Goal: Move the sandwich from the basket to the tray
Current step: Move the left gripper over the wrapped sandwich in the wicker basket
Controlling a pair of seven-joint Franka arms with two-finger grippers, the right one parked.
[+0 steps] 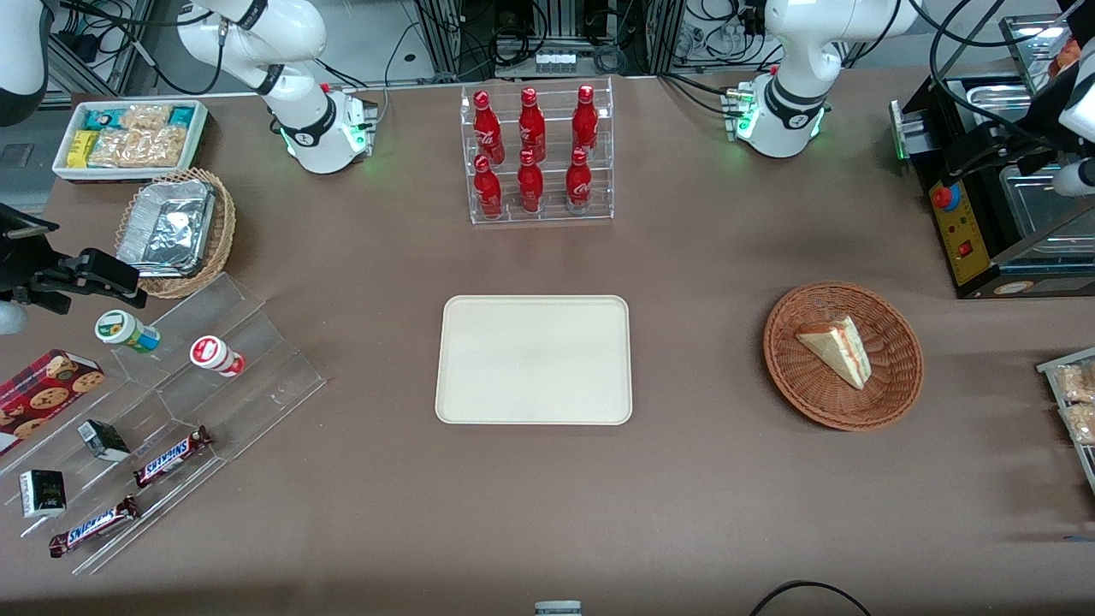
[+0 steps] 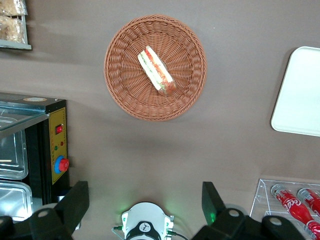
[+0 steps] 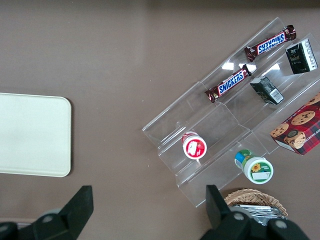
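The gripper hangs high above the counter, fingers spread and empty; the sandwich lies diagonally in the basket, well apart from them.

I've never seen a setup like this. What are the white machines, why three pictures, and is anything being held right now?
The white machines are two robot arms bolted to a brown table. One picture looks down at the table from the front; the other two come from cameras on the arms' wrists. The working arm's gripper hangs high above the table, fingers open, holding nothing. Below it, a sandwich lies in a round wicker basket. Toward the middle of the table is a bare cream tray, where the sandwich should go. Farther from the front camera than the tray, a clear rack holds red bottles. Snacks lie at the parked arm's end.
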